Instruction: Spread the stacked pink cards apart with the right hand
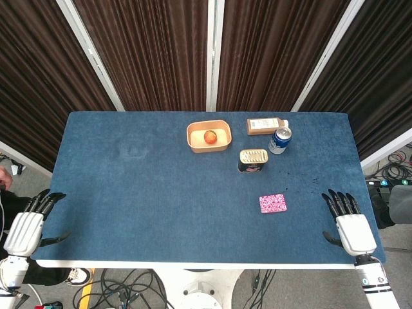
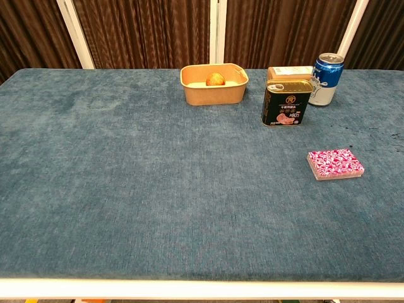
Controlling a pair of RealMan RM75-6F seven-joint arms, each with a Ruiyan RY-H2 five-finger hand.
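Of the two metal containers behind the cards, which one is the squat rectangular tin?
The dark tin with the ring-pull lid, standing nearer the pink cards. The blue can behind it is round and taller.

Dark brown curtains [image 1: 154, 51] hang behind the blue-clothed table [image 1: 129, 187]; cables [image 1: 122, 290] litter the floor.

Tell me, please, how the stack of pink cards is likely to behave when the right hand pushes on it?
The pink cards lie as a low, squared stack, so they will probably shear and fan out rather than tip. The textured blue tabletop may grip the bottom cards. The right hand rests open, apart from them.
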